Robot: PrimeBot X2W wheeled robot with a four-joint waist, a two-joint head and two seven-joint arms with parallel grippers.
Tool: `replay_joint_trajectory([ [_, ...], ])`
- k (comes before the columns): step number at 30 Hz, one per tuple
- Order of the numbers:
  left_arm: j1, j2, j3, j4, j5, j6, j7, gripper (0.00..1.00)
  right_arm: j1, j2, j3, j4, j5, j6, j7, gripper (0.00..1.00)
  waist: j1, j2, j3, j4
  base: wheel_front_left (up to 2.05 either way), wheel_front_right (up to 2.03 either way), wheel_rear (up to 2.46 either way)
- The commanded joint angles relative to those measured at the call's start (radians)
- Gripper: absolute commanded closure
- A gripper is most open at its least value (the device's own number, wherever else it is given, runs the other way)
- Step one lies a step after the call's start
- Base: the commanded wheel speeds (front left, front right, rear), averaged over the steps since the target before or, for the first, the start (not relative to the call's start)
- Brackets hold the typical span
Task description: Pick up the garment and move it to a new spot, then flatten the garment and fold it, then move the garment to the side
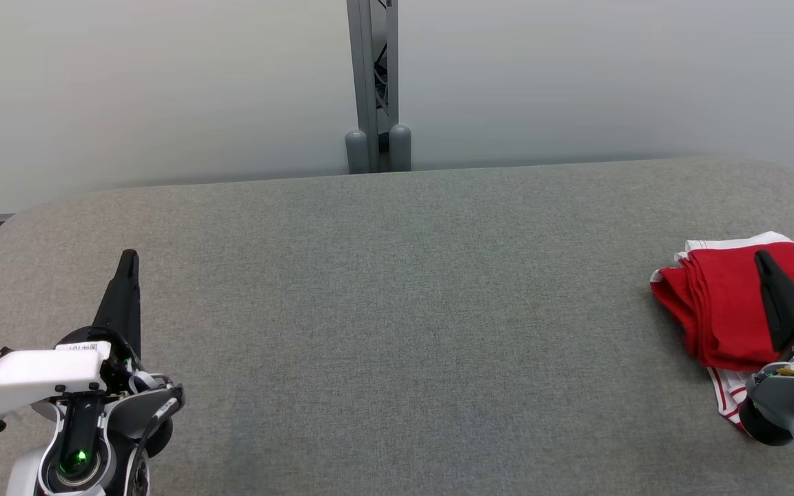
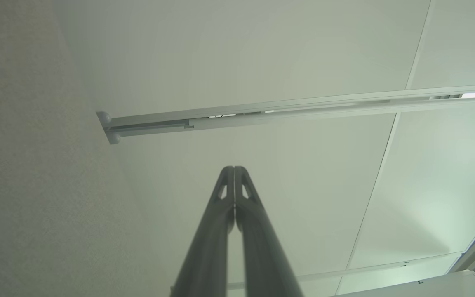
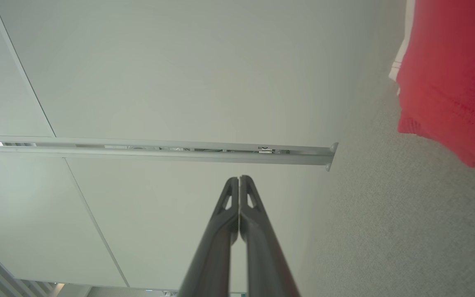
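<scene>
1. Garment [image 1: 714, 303]: red with white striped trim, folded into a thick pad. It lies on the grey table [image 1: 397, 310], far right of the post [image 1: 371, 76] and nearer to the robot.
2. Right tool [image 1: 761, 256]: fingers pressed together, gripping nothing. In the head view its tip overlaps the garment's red top; cannot tell whether it touches.
3. Right wrist view: tool [image 3: 238, 178] points toward the post [image 3: 179, 150]. The garment [image 3: 452, 74] sits off to one side of the fingers, not between them.
4. Left tool [image 1: 129, 256]: far left of the post, well apart from the garment. Fingers closed tip to tip [image 2: 234, 168], empty.
5. Post stands just behind the table's far edge, against a pale wall.
</scene>
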Motion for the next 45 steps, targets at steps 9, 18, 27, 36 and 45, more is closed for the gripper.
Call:
replay_joint_trajectory([
  [9,-0.016,0.003,0.005,-0.004,0.0,-0.005,0.004,1.0,-0.005,-0.006,-0.001,0.002,0.003,0.0,-0.004,1.0,0.0,-0.0001,0.0,0.0,0.0,0.0,0.0],
  [18,-0.016,0.002,0.005,-0.004,0.001,-0.005,0.004,1.0,-0.005,-0.006,-0.001,0.002,0.003,0.0,-0.004,1.0,0.0,-0.0001,0.0,0.0,0.0,0.0,0.0],
  [27,-0.016,0.002,0.005,-0.004,0.001,-0.005,0.004,1.0,-0.005,-0.006,-0.001,0.002,0.003,0.0,-0.004,1.0,0.0,-0.0001,0.0,0.0,0.0,0.0,0.0],
  [36,-0.016,0.002,0.005,-0.004,0.001,-0.005,0.004,1.0,-0.005,-0.006,-0.001,0.002,0.003,0.0,-0.004,1.0,0.0,-0.0001,0.0,0.0,0.0,0.0,0.0],
  [45,-0.016,0.002,0.005,-0.004,0.001,-0.005,0.004,1.0,-0.005,-0.006,-0.001,0.002,0.003,0.0,-0.004,1.0,0.0,-0.0001,0.0,0.0,0.0,0.0,0.0],
])
